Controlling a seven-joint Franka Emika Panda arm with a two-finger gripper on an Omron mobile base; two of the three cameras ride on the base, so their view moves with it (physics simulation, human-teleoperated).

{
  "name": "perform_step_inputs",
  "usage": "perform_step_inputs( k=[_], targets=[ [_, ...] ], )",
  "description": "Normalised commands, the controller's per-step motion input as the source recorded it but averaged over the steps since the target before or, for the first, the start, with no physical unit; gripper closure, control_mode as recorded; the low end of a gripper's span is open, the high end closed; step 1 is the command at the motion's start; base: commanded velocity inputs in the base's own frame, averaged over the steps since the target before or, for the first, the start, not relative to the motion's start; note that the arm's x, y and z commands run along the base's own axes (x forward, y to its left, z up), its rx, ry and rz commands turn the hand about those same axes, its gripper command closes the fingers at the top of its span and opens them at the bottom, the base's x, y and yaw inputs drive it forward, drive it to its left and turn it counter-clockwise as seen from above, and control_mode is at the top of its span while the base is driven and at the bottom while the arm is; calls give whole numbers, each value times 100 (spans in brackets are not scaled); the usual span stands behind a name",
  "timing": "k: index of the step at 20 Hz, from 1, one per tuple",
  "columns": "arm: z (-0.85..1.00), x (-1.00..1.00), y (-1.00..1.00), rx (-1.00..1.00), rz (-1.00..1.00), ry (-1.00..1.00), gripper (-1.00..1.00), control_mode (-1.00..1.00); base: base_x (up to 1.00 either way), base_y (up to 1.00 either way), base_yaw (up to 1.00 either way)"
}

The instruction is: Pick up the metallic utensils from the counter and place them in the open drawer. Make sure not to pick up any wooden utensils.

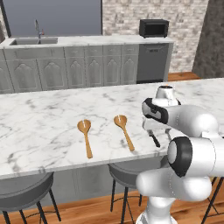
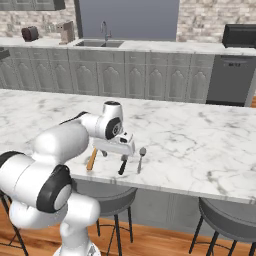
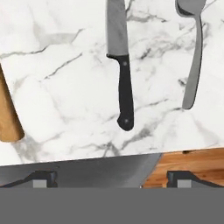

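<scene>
Knife (image 1: 155,139) and its fellow utensils lie on the counter (image 1: 43,118), so by the look of things nothing has gone into the drawer yet and the whole job remains. From the left base view, the two wooden spoons (image 1: 85,136) (image 1: 124,130) lie side by side near the front edge, bowls away from the robot, and just right of them the knife's black handle peeks out under the arm's wrist. From the right base view, the gripper (image 2: 117,145) hangs low over the counter's front edge, with the knife (image 2: 122,164) just below it and the silver spoon (image 2: 141,159) just beside the knife on its right; one wooden handle (image 2: 92,159) pokes out on the left. Through the hand view, the knife (image 3: 121,74) lies nearly centred between the two finger tips (image 3: 43,178), the silver spoon (image 3: 194,57) to its right, a wooden handle end (image 3: 8,118) at the left. The tips stand wide apart, holding nothing. No drawer is shown here, so its place I cannot tell.
</scene>
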Motion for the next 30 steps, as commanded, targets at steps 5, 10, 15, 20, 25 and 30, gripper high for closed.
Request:
perform_step_inputs(
  k=[5, 10, 15, 20, 25, 30],
  targets=[
    [-49, 18, -22, -1, -1, 4, -100, -100, 0, 0, 0],
    [-48, 32, -14, 0, 0, 2, -100, -100, 0, 0, 0],
    [-23, 20, 0, 0, 0, 4, -100, -100, 0, 0, 0],
    [-18, 22, 0, 0, 0, 1, -100, -100, 0, 0, 0],
    [-27, 10, 0, 0, 0, -5, -100, -100, 0, 0, 0],
    [-44, 10, 0, 0, 0, 0, -100, -100, 0, 0, 0]
  ],
)
